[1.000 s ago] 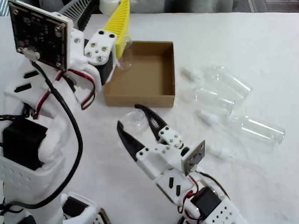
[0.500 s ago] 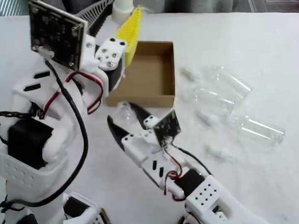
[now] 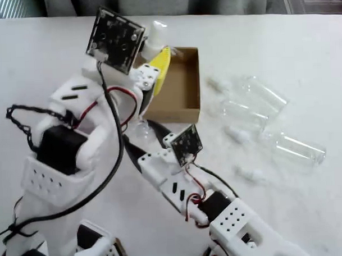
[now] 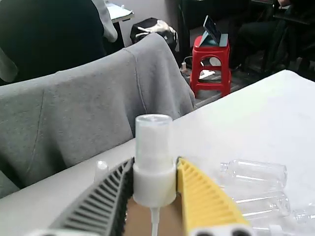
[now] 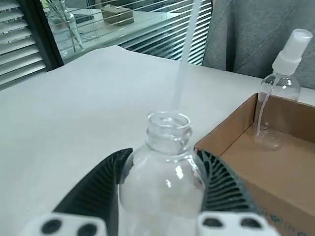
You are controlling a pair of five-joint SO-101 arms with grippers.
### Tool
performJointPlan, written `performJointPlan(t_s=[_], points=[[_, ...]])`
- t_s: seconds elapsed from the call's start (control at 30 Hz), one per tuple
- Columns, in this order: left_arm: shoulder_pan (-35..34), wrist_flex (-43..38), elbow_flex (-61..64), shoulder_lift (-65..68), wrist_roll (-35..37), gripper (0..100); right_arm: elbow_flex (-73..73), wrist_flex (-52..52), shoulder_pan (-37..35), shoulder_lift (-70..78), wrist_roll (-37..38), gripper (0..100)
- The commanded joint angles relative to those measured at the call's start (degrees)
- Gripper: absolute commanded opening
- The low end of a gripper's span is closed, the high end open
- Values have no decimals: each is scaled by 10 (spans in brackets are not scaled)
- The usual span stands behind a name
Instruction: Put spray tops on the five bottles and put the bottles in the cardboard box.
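Left claw clamped on spray top, cap up, dip tube hanging down.

Right claw closed round bottle. Bottle is upright, mouth open, just outside box by the wall nearest the arms.

Tube tip is close above the bottle's mouth, towards its far rim. Cannot tell if it is dead over the opening. Both long axes near vertical, almost in line.

Judgement: a short straight drop follows, after a small nudge to centre.

One capped bottle stands inside box. Loose bottles lie off its right side.
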Motion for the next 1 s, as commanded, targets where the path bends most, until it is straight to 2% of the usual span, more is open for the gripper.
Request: performJointPlan(t_s=[0.0, 0.23, 0.63, 0.8, 0.97], points=[[16, -53, 47, -63, 1, 23, -7, -13, 14, -3, -2, 70], [21, -126, 158, -121, -1, 23, -5, -10, 15, -3, -2, 70], [17, -121, 167, -127, -1, 23, -5, -9, 15, -3, -2, 70], [21, -77, 167, -127, -1, 23, -5, -9, 15, -3, -2, 70], [17, -74, 185, -128, -1, 23, -5, -9, 15, -3, -2, 70]])
